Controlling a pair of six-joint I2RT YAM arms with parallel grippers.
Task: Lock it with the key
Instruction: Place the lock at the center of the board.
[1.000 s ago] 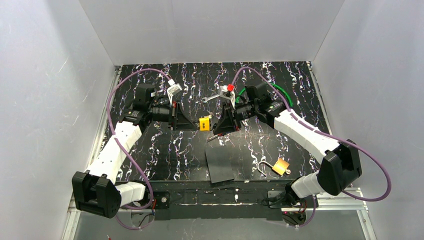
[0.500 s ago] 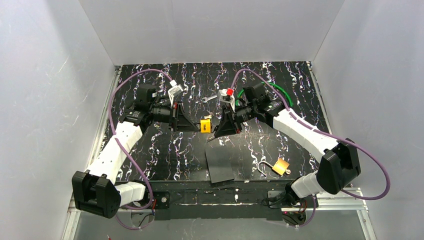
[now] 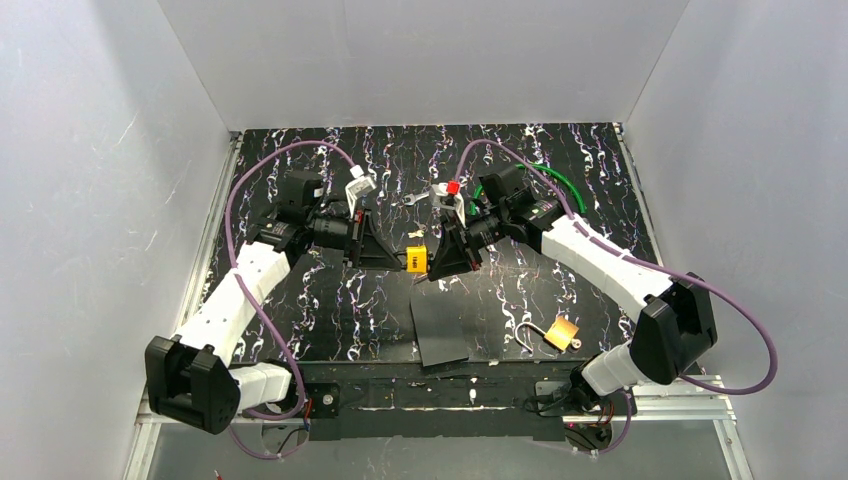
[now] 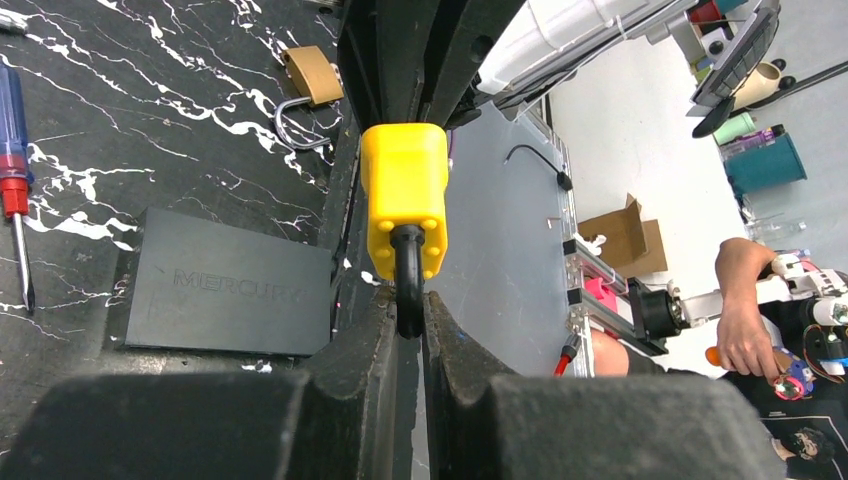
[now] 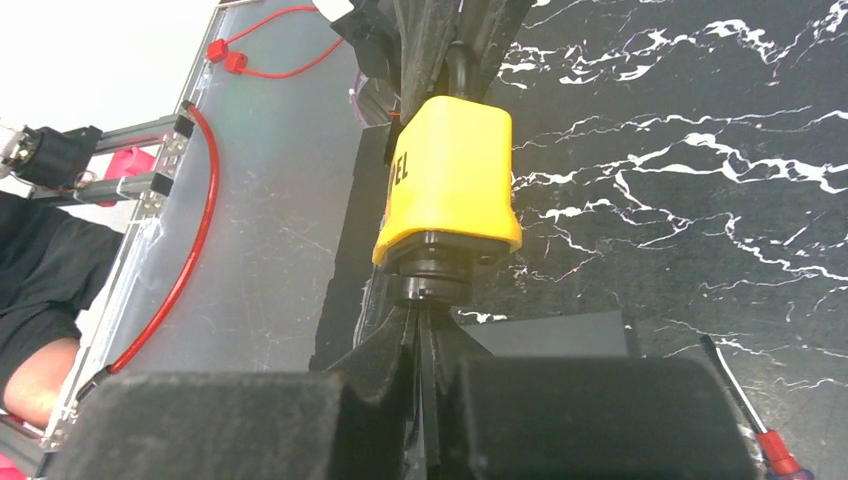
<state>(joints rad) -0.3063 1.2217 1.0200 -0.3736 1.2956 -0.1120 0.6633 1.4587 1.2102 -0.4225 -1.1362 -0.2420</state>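
Our left claw [image 4: 410,305] pinches the lock [image 4: 404,200] by its shackle [image 4: 406,265] above the worktop [image 3: 330,300]; our right claw [image 5: 420,320] has closed in, pressed together at the keyway [image 5: 440,272], seemingly on the hidden key; turning looks next.

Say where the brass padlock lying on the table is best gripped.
Grip the brass padlock by its square body, probably from straight above, jaws across two opposite edges: it lies flat on the table, and its thin open shackle offers little to pinch.
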